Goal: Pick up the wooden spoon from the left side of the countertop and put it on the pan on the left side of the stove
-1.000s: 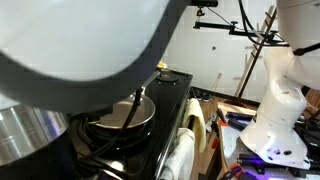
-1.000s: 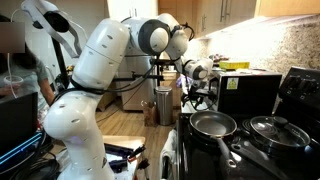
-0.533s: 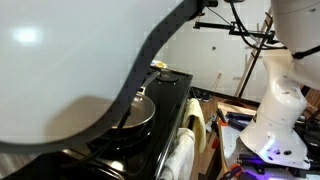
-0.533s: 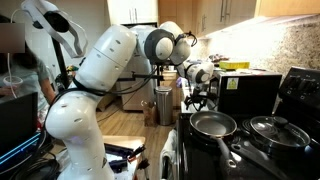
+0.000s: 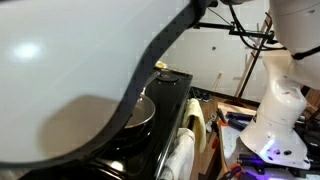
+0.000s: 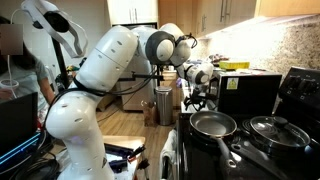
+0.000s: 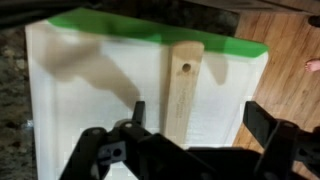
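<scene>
Spoon (image 7: 183,90) grasp is at risk: the end effector (image 7: 198,128) stands spread, gripping nothing, and the handle sits nearer one finger, so closing could shove or roll it. The spoon lies flat on a white board (image 7: 90,90), between the jaws. The pan (image 6: 212,124) is well apart.

Bare cutting board (image 7: 90,90) flanks the wooden spoon (image 7: 183,90) on both sides, giving the hand (image 7: 195,115) room.
</scene>
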Motion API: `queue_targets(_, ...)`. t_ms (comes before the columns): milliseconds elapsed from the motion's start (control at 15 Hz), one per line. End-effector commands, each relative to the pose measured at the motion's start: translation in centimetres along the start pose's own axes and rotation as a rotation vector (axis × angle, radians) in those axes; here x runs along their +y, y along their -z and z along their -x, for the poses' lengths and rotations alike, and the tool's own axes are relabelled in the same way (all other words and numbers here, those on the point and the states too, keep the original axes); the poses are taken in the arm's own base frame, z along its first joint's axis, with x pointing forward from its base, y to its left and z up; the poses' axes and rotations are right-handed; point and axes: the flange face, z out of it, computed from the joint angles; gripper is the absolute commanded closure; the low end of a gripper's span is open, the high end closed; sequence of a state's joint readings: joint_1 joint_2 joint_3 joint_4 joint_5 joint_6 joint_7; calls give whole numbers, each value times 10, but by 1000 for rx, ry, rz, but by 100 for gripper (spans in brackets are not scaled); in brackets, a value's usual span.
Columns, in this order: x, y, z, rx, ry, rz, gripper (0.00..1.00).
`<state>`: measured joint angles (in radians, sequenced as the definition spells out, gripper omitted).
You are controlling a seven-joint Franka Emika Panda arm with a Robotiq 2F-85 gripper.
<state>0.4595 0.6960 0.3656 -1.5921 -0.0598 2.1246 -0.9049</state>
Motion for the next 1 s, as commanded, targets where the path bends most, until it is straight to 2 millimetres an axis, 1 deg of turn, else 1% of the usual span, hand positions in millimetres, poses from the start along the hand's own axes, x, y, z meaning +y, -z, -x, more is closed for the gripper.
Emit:
queue_targets(0,-4,-9,-1,-16,-33,20,0)
queue_targets(467,-11,-16,-2,-24,-82,44,0)
queue_targets(533,-12,-17,-2,-24,-90,48,25)
queue_targets(600,-13,-18,-2,-26,-92,51,26)
queue_targets(667,-13,-18,-3,-21,-94,59,32)
queue_targets(933,-14,-18,-3,-19,-99,83,58)
